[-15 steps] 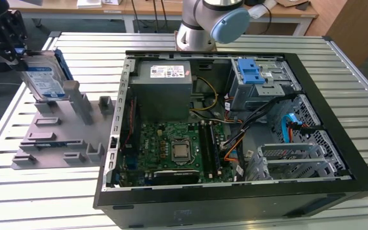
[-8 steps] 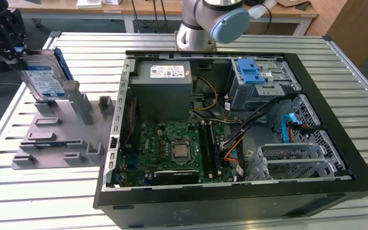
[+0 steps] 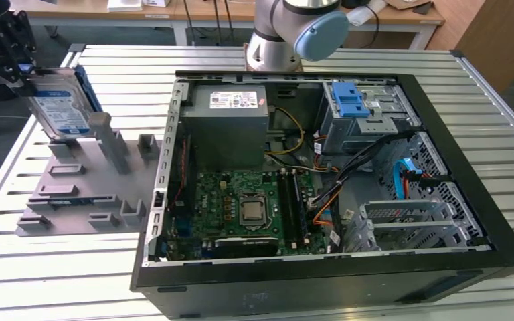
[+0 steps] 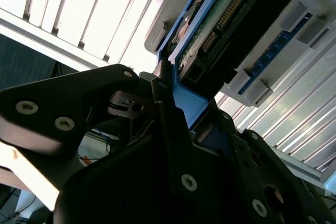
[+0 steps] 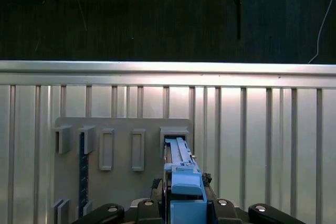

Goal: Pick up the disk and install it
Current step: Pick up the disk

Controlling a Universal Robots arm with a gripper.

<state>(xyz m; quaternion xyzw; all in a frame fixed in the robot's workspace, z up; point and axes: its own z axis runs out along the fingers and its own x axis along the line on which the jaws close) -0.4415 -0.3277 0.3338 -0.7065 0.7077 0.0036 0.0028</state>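
The disk (image 3: pixel 61 103) stands on edge over the grey fixture plate (image 3: pixel 78 194) at the exterior view's left, its blue-and-white label facing the camera. My gripper (image 3: pixel 25 67) is shut on the disk's upper end. In the first wrist view the disk's blue carrier frame (image 5: pixel 182 179) runs from between my fingers (image 5: pixel 184 205) down to a holder slot (image 5: pixel 175 134) on the plate. I cannot tell whether the disk's lower end is still in that slot. In the second wrist view the disk's green circuit board (image 4: pixel 220 19) and blue frame edge (image 4: pixel 186 100) show just beyond my black fingers (image 4: pixel 163 103).
An open black computer case (image 3: pixel 471 261) lies at the exterior view's right. Inside are a grey drive cage with a blue latch (image 3: pixel 351 100), a power-supply box (image 3: pixel 230 110), a motherboard (image 3: pixel 248 204) and loose cables. The arm's base (image 3: pixel 280 33) stands behind it on the slatted metal table (image 3: pixel 51 281).
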